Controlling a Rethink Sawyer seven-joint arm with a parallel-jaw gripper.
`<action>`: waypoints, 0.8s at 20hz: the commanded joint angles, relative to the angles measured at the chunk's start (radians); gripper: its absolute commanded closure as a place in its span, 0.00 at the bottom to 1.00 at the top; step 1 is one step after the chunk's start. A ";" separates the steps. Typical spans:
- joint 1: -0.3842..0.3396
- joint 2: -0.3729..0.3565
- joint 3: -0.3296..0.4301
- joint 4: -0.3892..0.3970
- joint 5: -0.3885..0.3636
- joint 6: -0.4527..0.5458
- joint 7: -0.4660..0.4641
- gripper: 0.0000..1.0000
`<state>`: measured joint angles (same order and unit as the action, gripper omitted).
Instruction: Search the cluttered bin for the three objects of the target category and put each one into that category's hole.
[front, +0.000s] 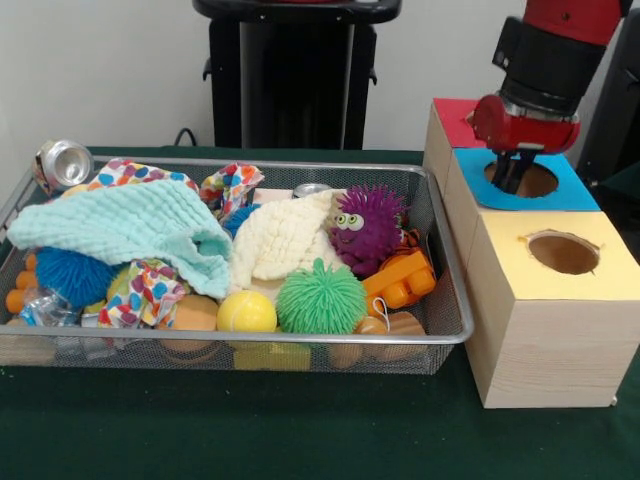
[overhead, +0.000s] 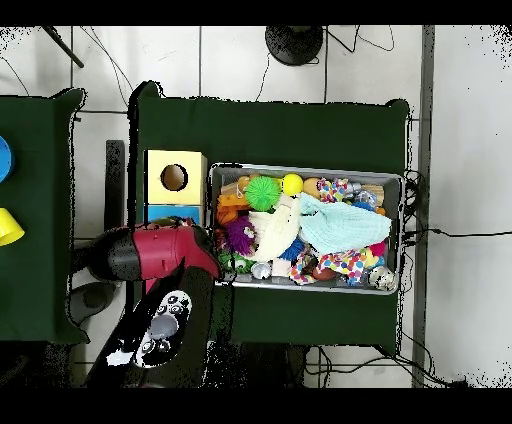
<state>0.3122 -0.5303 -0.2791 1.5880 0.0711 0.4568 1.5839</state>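
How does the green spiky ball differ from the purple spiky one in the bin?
The green ball is plain, while the purple ball has googly eyes. The green ball lies near the bin's front wall beside a yellow ball; the purple ball sits further back, above an orange block. Both are round, with soft spikes.

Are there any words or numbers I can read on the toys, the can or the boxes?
None can be read.
The crushed can on the bin's rim: any print is too blurred.
The patterned cloth: coloured spots only, no letters.
The wooden boxes: plain coloured tops, no labels.
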 joint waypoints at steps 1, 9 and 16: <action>-0.064 -0.102 0.091 0.026 0.020 0.093 0.109 1.00; -0.097 -0.169 0.123 0.045 0.033 0.114 0.123 1.00; -0.138 -0.193 0.162 0.067 0.053 0.096 0.126 1.00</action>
<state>0.2295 -0.6817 -0.2241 1.5944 0.0882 0.5103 1.5839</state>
